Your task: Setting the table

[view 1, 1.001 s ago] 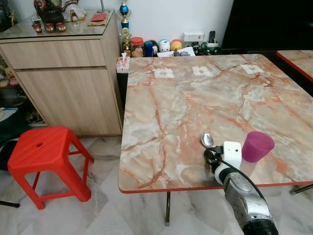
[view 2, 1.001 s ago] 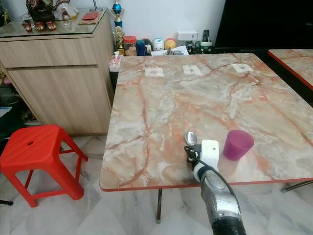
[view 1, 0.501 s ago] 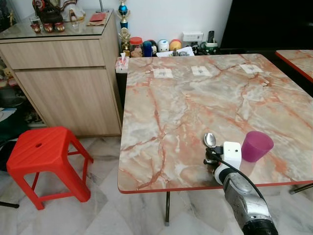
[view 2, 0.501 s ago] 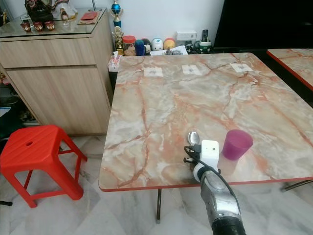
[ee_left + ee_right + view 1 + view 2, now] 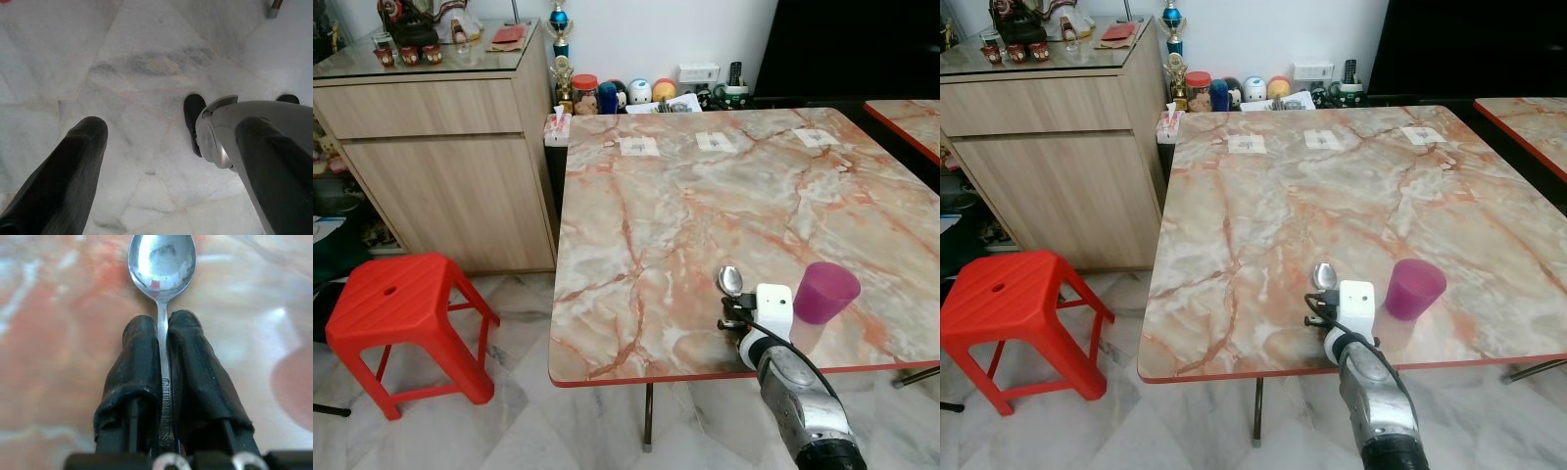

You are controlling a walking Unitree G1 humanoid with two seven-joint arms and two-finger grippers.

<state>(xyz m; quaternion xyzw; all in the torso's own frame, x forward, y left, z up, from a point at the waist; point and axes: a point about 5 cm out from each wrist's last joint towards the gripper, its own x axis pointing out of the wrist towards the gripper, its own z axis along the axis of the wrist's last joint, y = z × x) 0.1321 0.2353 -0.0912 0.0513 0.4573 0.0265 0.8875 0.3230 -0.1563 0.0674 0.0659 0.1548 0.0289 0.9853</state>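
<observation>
Spoon (image 5: 162, 264) handle is seen clamped between the two black fingers (image 5: 195, 362) of the right gripper (image 5: 162, 320), with the shiny bowl projecting just past the fingertips, face up. In the head views the right gripper (image 5: 736, 311) is found over the near edge of the marble table (image 5: 685, 206), toward its right side, and the spoon bowl (image 5: 730, 280) is seen low above the pink-veined top; whether it touches the surface cannot be told. A white block on the wrist (image 5: 773, 305) is mounted just behind the fingers, and the silver forearm (image 5: 798, 406) is extended from below the picture up to the table edge.

A purple cup (image 5: 824, 292) is placed upright on the table just to the right of the gripper, near but apart from the spoon.

The left gripper (image 5: 166, 142) is hung beside the body over the pale marble floor (image 5: 137, 73), its fingers spread wide with nothing between them.

To the left of the table, a red plastic stool (image 5: 396, 304) is set on the floor. Farther back, three white paper labels (image 5: 717, 142) are laid in a row along the far part of the tabletop. Beyond the stool a wooden cabinet (image 5: 440, 147) is stood against the wall, with small ornaments on its glass top, and a row of jars and small containers (image 5: 617, 95) is lined up behind the table's far edge.
</observation>
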